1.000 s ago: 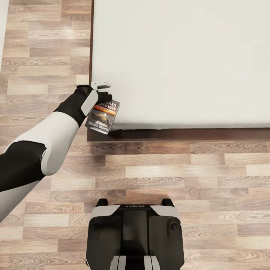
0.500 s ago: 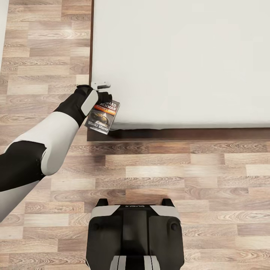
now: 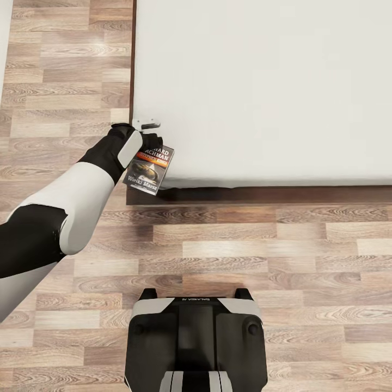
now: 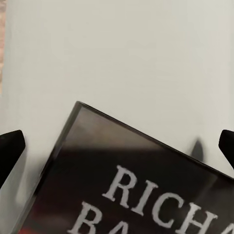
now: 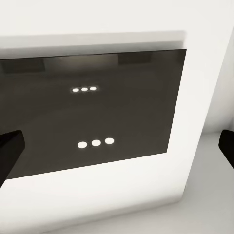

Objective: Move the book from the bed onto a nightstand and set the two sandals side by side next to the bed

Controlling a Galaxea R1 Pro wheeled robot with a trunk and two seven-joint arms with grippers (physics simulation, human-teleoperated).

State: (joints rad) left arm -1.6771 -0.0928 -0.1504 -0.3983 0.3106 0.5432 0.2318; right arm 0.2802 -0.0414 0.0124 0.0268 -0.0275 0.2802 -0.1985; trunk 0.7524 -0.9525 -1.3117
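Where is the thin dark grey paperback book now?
In the head view, the thin dark grey paperback book is at the light grey bed's near left corner, beside the left gripper.

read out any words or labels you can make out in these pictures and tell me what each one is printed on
"RICHA" over "BA": white letters on the book cover in the left wrist view, cut off by the picture's edge.
"HARD" over "ACHMAN": the same name on the book in the head view, its start hidden by the left arm.
"Wielki Marsz": near the book's lower edge, small, so a hedged reading.
Lettering on the robot's base: upside down and too small to read.
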